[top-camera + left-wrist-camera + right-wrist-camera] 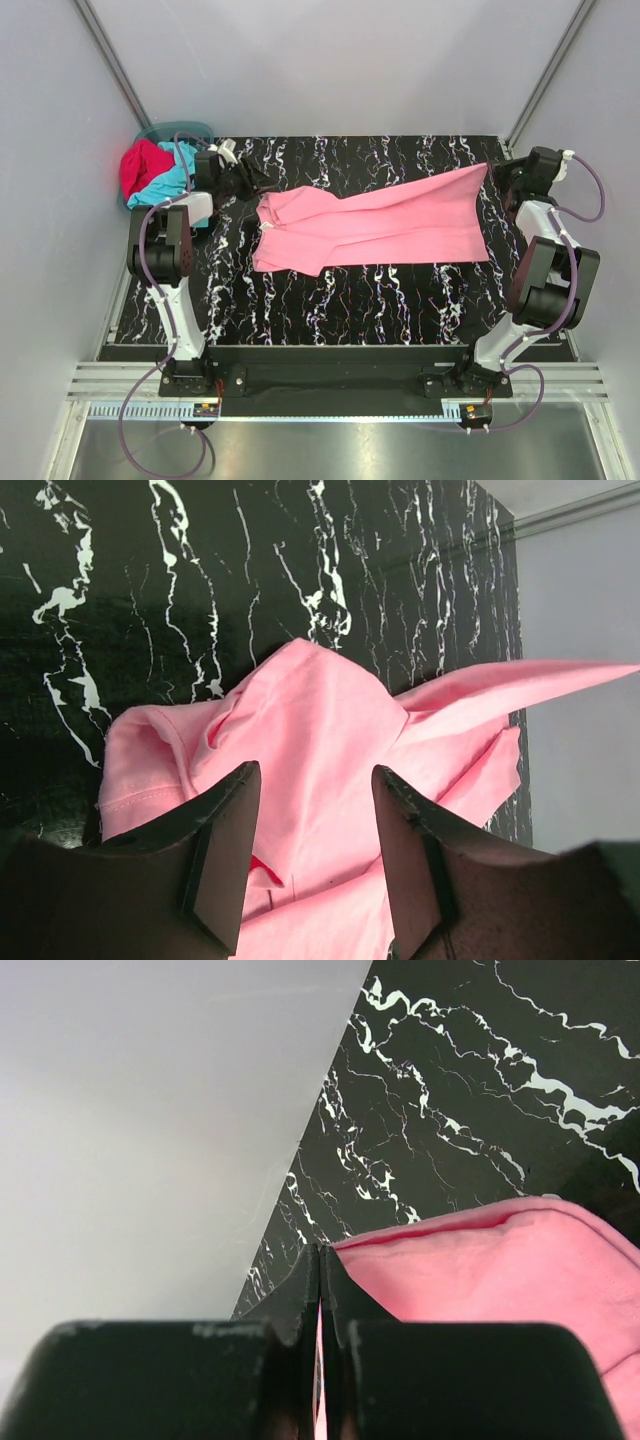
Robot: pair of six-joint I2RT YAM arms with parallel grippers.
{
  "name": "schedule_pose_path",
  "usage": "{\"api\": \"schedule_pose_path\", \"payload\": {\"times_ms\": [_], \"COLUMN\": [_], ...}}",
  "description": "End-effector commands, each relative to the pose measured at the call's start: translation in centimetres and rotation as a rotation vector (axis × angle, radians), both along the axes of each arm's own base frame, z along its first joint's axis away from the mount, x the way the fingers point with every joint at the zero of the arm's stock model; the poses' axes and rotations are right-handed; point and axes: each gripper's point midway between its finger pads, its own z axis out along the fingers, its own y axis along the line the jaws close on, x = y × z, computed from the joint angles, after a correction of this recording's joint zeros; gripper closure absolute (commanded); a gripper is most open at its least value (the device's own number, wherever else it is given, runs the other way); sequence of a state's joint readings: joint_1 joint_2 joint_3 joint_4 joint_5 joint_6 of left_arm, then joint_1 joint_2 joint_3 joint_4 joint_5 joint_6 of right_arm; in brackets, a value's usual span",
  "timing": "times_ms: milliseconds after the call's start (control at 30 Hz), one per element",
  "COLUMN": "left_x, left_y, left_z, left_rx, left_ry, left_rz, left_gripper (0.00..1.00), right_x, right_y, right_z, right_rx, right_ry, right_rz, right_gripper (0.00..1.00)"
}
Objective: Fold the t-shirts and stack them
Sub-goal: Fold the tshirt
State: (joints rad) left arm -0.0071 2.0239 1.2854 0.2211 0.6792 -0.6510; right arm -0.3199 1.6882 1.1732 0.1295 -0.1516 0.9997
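Observation:
The light pink t-shirt [380, 225] lies stretched across the black marble table, folded lengthwise, with its right end lifted. My right gripper [497, 170] is shut on that end's far corner; in the right wrist view a sliver of pink t-shirt [500, 1260] shows between the closed jaws of the right gripper [320, 1250]. My left gripper [250, 188] hovers at the shirt's bunched left end. In the left wrist view the left gripper [315, 775] is open, with the pink t-shirt [320, 710] below the fingers and nothing held between them. The crimson t-shirt [143, 165] and the turquoise t-shirt [172, 182] lie crumpled in the basket.
A teal plastic basket [165, 130] sits at the far left corner, on the table. Grey walls close in the back and both sides. The black marble table [380, 300] shows bare in front of the pink shirt.

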Motion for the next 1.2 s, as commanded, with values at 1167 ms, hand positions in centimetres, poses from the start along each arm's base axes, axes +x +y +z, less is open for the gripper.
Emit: {"api": "schedule_pose_path", "payload": {"times_ms": [1167], "left_x": [2.8], "left_y": [0.3], "left_z": [-2.7], "left_rx": [0.135], "left_ry": [0.048], "left_rz": [-0.018], "left_gripper": [0.52], "right_x": [1.4], "right_y": [-0.3], "right_z": [3.5], "right_rx": [-0.008], "right_ry": [-0.114], "right_rz": [0.011], "right_gripper": [1.00]}}
